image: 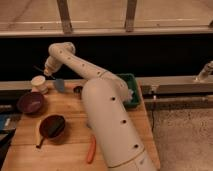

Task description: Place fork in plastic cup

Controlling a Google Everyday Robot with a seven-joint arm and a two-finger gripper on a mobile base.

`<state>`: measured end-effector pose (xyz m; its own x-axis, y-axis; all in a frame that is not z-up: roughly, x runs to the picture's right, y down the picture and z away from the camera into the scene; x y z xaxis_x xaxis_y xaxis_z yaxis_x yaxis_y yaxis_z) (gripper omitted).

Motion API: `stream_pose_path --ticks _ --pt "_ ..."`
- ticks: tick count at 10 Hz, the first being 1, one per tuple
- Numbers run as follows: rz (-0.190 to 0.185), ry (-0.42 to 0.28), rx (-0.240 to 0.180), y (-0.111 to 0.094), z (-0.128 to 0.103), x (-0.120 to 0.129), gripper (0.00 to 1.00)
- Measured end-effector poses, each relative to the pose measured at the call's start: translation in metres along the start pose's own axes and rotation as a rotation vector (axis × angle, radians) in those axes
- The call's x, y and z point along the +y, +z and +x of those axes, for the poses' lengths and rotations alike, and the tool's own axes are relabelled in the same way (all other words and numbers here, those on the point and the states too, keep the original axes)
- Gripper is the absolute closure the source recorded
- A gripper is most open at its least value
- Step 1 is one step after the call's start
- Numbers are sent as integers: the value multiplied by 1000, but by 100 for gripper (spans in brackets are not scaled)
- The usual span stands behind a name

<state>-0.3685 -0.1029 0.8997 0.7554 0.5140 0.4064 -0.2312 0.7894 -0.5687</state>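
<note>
My gripper (pixel 47 72) is at the end of the white arm, up at the table's back left. It is shut on the fork (pixel 40 69), a thin dark utensil that sticks out to the left in the air. The plastic cup (pixel 59 85), small and pale blue-grey, stands upright on the wooden table just below and to the right of the gripper. The fork is above the cup's rim and a little to its left, not inside it.
A cream cup (pixel 39 83) stands left of the plastic cup and a small dark round cup (pixel 77 90) right of it. A purple bowl (pixel 31 102), a dark red bowl (pixel 52 126) and an orange stick (pixel 91 149) lie nearer. A green bin (pixel 132 92) sits behind the arm.
</note>
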Motion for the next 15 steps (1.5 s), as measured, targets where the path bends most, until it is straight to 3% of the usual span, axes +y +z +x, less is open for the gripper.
stream_pose_path --ticks 9,11,13,15 --pt "-88 79 -27 42 17 3 100" --pt "-91 88 -55 45 23 0 100" --pt "-76 94 -128 41 34 -7 100" --pt "-57 92 -140 37 37 -10 100"
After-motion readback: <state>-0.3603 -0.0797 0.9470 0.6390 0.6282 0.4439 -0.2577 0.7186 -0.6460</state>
